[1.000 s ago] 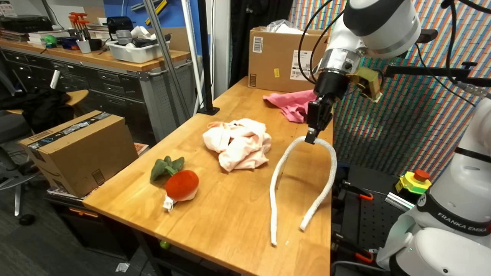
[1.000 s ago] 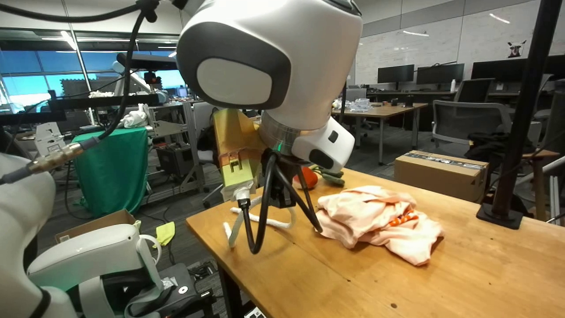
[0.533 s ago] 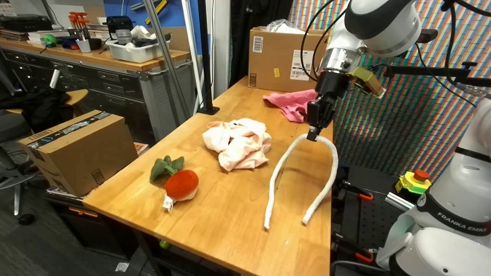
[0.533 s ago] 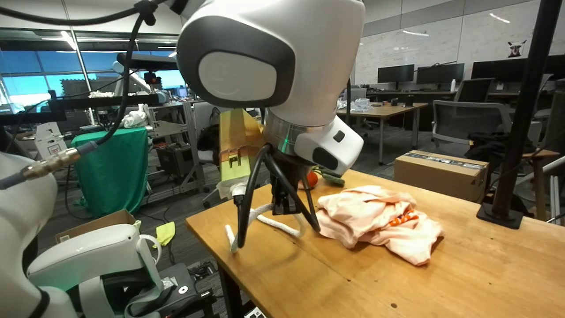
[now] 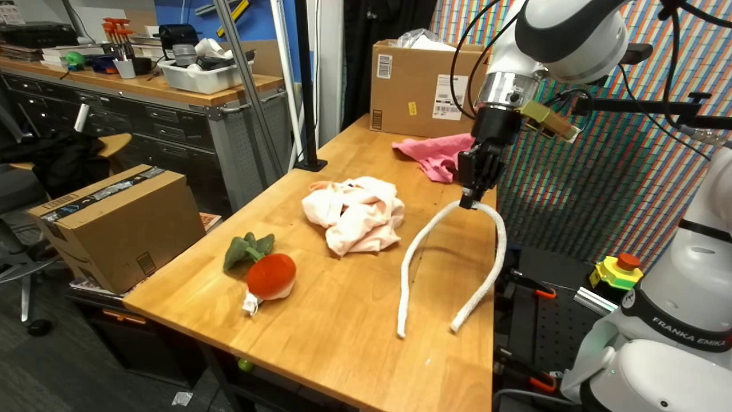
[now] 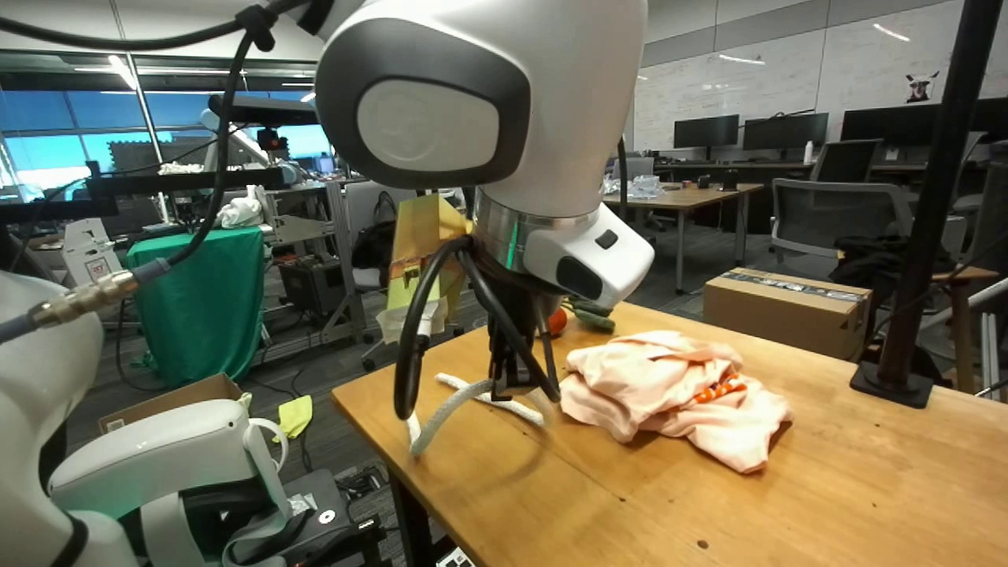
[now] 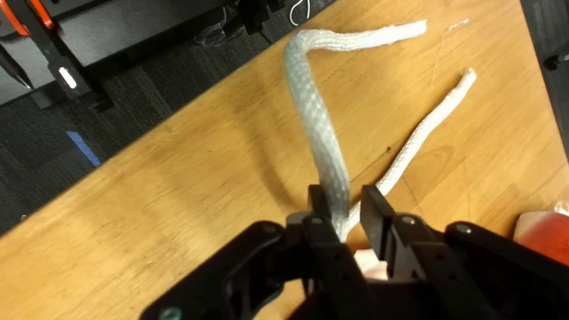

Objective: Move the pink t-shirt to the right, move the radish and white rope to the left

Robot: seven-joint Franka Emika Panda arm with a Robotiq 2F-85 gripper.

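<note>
The white rope (image 5: 498, 246) arches in a U over the table, its two ends pointing toward the near edge. At the top of the arch is my gripper (image 5: 469, 200). In the wrist view the rope (image 7: 318, 120) runs between the fingers, close against the left one, with a gap before the right finger (image 7: 373, 206); the jaws stand apart. The red radish (image 5: 271, 277) with green leaves lies near the table's front-left corner, and part of the radish (image 7: 544, 238) shows in the wrist view. Crumpled toward the back right, the pink t-shirt (image 5: 437, 154) is partly behind my gripper.
A pale cream-pink cloth bundle (image 5: 360, 217) lies mid-table, left of the rope. A big cardboard box (image 5: 423, 91) stands at the back end. A black pole (image 5: 309, 114) rises from the left edge. The table's right edge (image 5: 493, 366) runs close to the rope.
In an exterior view my gripper has shifted slightly toward the back and right. The rope went along, its left end sliding away from the table's near edge. Radish and cloths have stayed put.
</note>
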